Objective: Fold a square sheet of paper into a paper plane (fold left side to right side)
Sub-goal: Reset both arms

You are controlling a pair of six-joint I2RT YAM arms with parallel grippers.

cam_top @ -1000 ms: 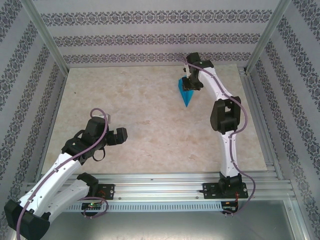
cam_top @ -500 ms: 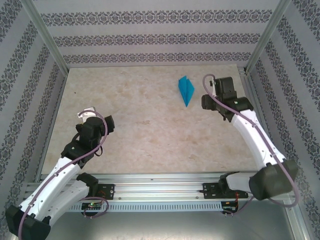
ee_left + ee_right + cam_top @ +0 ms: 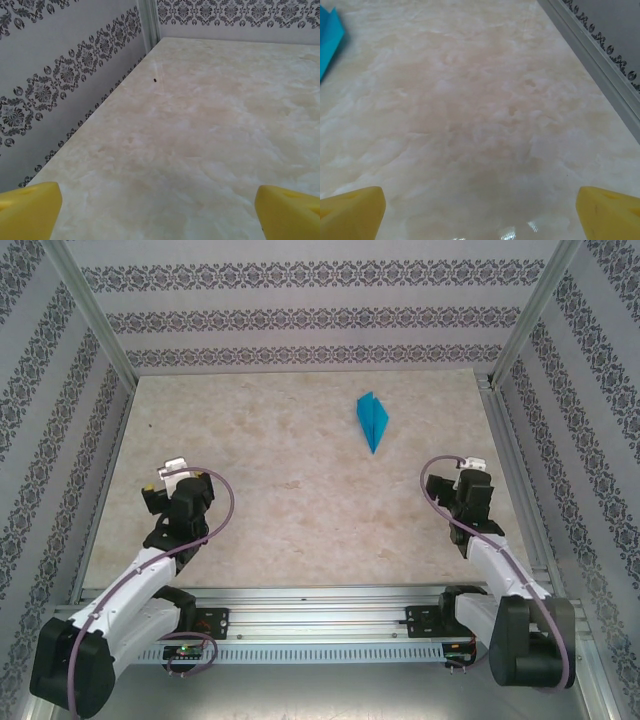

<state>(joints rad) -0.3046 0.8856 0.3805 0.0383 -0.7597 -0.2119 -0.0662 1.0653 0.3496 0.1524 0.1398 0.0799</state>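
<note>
The plane [image 3: 371, 420] lies flat on the table [image 3: 300, 510], at about 1 o'clock from the table's middle in the top view. Its sharp tip points toward 6 o'clock, and it is touched by neither arm. The right gripper [image 3: 470, 472] is well apart from it, with the plane at its 10 o'clock. Its jaws are spread wide over bare table. The left gripper [image 3: 163, 478] is farther off, with the plane at its 2 o'clock. Its jaws are also spread wide, the yellow fingertips [image 3: 27, 210] far apart with nothing between them.
</note>
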